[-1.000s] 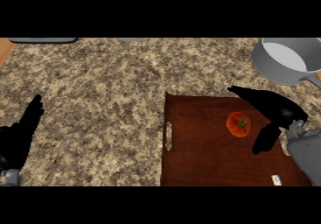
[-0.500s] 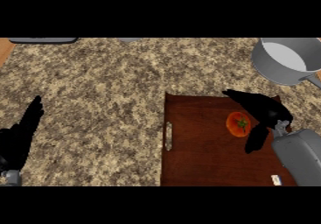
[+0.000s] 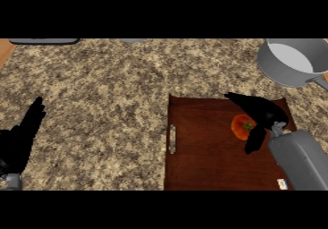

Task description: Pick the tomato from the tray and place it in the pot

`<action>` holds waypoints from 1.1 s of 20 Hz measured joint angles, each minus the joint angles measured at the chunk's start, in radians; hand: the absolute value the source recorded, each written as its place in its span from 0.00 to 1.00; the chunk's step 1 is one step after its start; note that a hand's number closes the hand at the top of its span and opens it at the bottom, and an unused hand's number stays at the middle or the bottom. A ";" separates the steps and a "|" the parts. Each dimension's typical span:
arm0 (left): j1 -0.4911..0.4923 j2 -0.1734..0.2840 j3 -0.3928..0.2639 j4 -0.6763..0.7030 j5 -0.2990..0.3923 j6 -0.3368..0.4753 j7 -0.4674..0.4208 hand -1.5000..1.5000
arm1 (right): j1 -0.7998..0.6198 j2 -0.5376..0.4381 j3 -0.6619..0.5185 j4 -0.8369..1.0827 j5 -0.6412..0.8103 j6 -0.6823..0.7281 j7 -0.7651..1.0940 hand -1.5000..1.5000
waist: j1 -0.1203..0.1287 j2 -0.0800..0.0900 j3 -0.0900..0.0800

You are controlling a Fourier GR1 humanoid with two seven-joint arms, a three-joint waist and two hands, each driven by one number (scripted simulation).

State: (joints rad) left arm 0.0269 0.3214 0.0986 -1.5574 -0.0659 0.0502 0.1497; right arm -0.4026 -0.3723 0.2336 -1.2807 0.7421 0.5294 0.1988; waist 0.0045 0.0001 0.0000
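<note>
- The right hand is above the tray, at the end of a grey forearm that enters from the lower right corner and points up and to the left
- Its fingers are spread and mostly straight: one black part reaches up-left toward the tray's far edge, another hangs down beside the tomato; they hold nothing
- The tomato lies on the tray, right next to the hand on its left side; the hand covers the tomato's right edge, and I cannot tell if they touch
- The tray is dark brown wood with a slot handle on its left side; it lies on the counter at the lower right
- The pot is grey with a pale inside and stands on the counter beyond the tray, at the upper right, well apart from the tomato; its handle goes out to the right
- The left hand rests at the left edge of the view, open, with straight fingers pointing up, far from the tray
- The counter has a speckled stone top
</note>
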 measured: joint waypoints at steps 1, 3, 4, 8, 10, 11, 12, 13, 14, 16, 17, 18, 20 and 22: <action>-0.001 0.004 0.011 -0.001 0.003 -0.010 0.000 0.50 | -0.008 0.007 -0.001 0.023 0.013 -0.003 -0.013 1.00 | 0.000 0.000 0.000; -0.005 -0.006 0.012 0.009 -0.009 -0.010 -0.003 0.50 | -0.008 -0.002 0.001 0.032 0.032 0.004 -0.053 1.00 | 0.000 0.000 0.000; -0.007 -0.002 0.021 0.016 -0.010 -0.016 -0.008 0.50 | -0.007 0.002 0.008 0.032 0.044 -0.002 -0.069 1.00 | 0.000 0.000 0.000; 0.022 -0.028 0.015 -0.019 -0.031 -0.016 -0.011 0.50 | -0.022 0.018 0.008 0.068 0.091 -0.031 -0.131 1.00 | 0.001 -0.001 -0.001; 0.037 -0.029 0.032 -0.011 -0.026 -0.031 -0.036 0.50 | -0.028 0.025 -0.001 0.084 0.110 -0.044 -0.153 1.00 | 0.001 -0.001 -0.001; 0.032 -0.033 0.036 -0.014 -0.029 -0.032 -0.032 0.50 | -0.029 0.030 -0.004 0.090 0.122 -0.044 -0.160 1.00 | 0.001 -0.001 -0.001; 0.021 -0.033 0.039 -0.017 -0.031 -0.036 -0.017 0.50 | -0.022 0.028 -0.011 0.087 0.126 -0.046 -0.172 1.00 | 0.001 -0.001 -0.001; 0.013 -0.037 0.040 -0.010 -0.037 -0.037 -0.014 0.50 | -0.021 0.025 -0.021 0.077 0.127 -0.031 -0.177 1.00 | 0.000 -0.001 0.000; 0.019 -0.036 0.044 -0.010 -0.033 -0.043 -0.019 0.50 | -0.031 0.047 -0.030 0.081 0.130 -0.028 -0.138 1.00 | 0.000 -0.001 -0.001; 0.021 -0.032 0.046 -0.012 -0.032 -0.048 -0.022 0.50 | -0.068 0.088 -0.083 0.135 0.130 -0.055 -0.044 1.00 | 0.007 0.002 0.000; 0.016 -0.033 0.043 -0.013 -0.030 -0.052 -0.017 0.50 | -0.098 0.110 -0.118 0.161 0.128 -0.068 0.020 1.00 | 0.012 0.004 0.000; 0.013 -0.035 0.039 -0.014 -0.032 -0.052 -0.019 0.50 | -0.126 0.132 -0.155 0.187 0.128 -0.087 0.091 1.00 | 0.018 0.006 0.000; 0.002 -0.037 0.030 -0.015 -0.035 -0.055 -0.015 0.50 | -0.186 0.172 -0.226 0.235 0.130 -0.132 0.232 1.00 | 0.027 0.011 0.000; -0.009 -0.037 0.024 -0.014 -0.039 -0.057 -0.012 0.50 | -0.256 0.199 -0.281 0.298 0.141 -0.184 0.347 1.00 | 0.039 0.015 0.000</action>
State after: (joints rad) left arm 0.0178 0.2839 0.1229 -1.5713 -0.1045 -0.0065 0.1379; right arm -0.6581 -0.1734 -0.0469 -0.9825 0.8834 0.3450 0.5455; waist 0.0430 0.0148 0.0000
